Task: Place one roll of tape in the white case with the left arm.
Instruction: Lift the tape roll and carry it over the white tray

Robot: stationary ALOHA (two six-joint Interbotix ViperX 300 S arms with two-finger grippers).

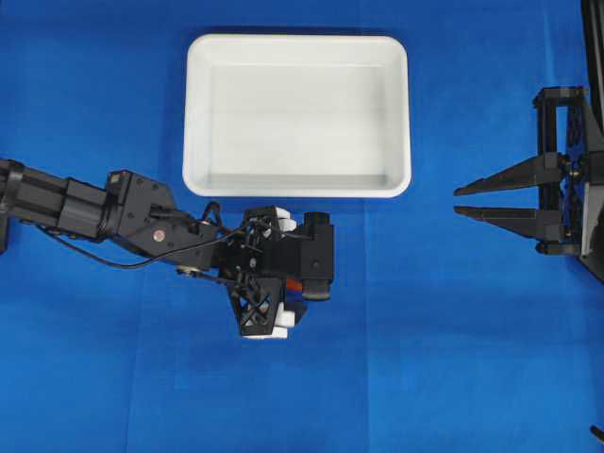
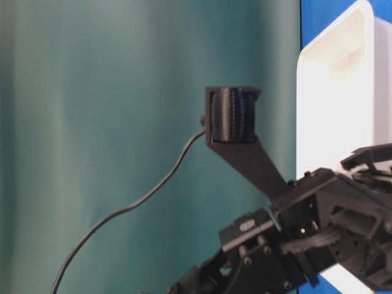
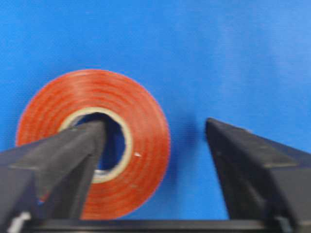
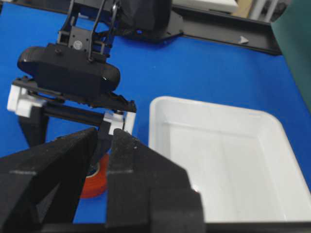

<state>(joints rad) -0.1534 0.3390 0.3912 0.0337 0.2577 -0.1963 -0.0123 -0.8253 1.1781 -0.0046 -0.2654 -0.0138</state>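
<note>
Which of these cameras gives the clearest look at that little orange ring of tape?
The left wrist view: the roll of tape fills it, lying flat on the blue cloth, one finger of the left gripper over its core. The right wrist view shows part of it; overhead, a sliver under the gripper; table-level, nothing.

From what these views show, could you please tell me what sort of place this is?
Probably a lab bench set up for robot trials. Two black arms work over a plain blue cloth, the only props are a white tray and a roll of tape, and a green backdrop closes off one side.
</note>
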